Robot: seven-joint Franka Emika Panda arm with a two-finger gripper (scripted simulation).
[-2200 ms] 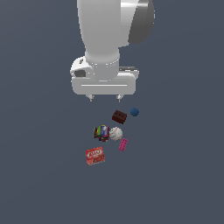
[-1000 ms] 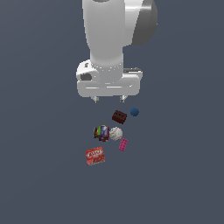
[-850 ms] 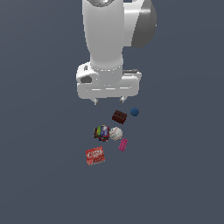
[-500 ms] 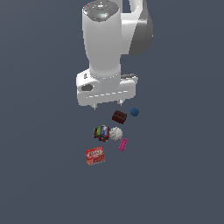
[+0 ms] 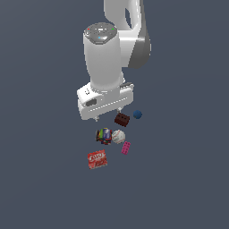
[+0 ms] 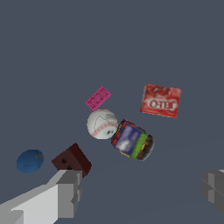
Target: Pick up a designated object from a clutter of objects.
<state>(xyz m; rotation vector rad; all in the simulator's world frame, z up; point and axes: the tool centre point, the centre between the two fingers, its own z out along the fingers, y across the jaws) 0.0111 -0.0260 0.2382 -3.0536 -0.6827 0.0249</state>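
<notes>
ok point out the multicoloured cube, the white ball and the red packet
multicoloured cube (image 6: 132, 141), wrist view, on its blue and green face
white ball (image 6: 102, 124), wrist view, middle of its stitched surface
red packet (image 5: 96, 159), exterior view, centre of its flat top

white ball (image 6: 102, 124) touching multicoloured cube (image 6: 132, 140), cube's other sides free

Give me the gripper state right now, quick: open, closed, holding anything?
Gripper: open, fingers wide apart, holding nothing; the multicoloured cube lies on the surface, untouched.
</notes>
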